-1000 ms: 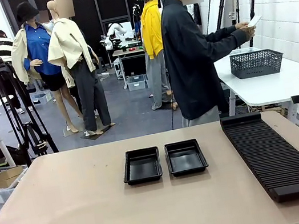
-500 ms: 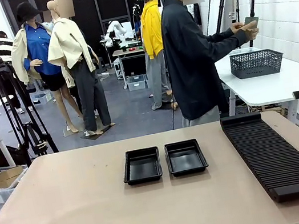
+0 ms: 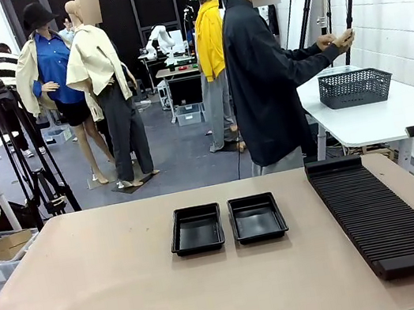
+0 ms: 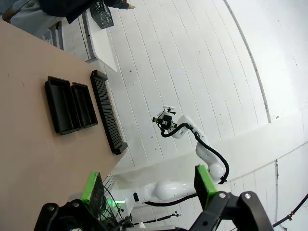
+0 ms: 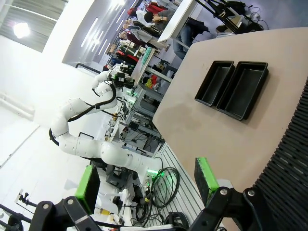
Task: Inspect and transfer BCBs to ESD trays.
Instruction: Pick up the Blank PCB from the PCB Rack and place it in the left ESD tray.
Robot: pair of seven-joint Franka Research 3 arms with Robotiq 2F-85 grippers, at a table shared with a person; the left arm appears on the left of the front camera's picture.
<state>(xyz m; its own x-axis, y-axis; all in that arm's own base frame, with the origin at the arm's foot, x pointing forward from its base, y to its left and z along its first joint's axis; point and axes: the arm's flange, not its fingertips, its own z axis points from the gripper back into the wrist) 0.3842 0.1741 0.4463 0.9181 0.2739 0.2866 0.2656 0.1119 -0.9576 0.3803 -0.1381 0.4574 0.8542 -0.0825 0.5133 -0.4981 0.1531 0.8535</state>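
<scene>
Front view: BCB (image 3: 346, 35), a single small thin item, is held up near head height in the person's hands (image 3: 335, 41). It is seen almost edge-on and is too small to confirm as a board, so this entry is provisional. The person stands at the far side of the surface (image 3: 112, 300), turned toward the white wall.

ESD trays: left tray (image 3: 192, 209) and right tray (image 3: 254, 196) sit side by side mid-surface, long sides parallel with a narrow gap between them. Both floors are bare and glossy.

Slotted rack (image 3: 382, 212): long, black and ribbed, to the right of the trays and apart from them. Its slots look empty. A mesh basket (image 3: 354, 86) stands on a white side table (image 3: 377, 121) just in front of the person. Its contents cannot be told.

Left wrist view: left gripper (image 4: 147, 173) has its jaws spread fully, with nothing between the green pads. It is off the side of the surface, well apart from the trays.

Right wrist view: right gripper (image 5: 144, 166) has its jaws equally wide and holds nothing. It is likewise off the surface's edge, with the trays well away.

Judgement: the step in hand is inspection, done by the person. Transfer has not begun, since neither tray holds anything.

Next move, as I read it: the board must first come within reach, either handed across or set down. One arm then has to travel in over the surface. A thin flat board calls for a pinch across its edges, level carriage, and a flat release inside a tray's rim rather than on it.
</scene>
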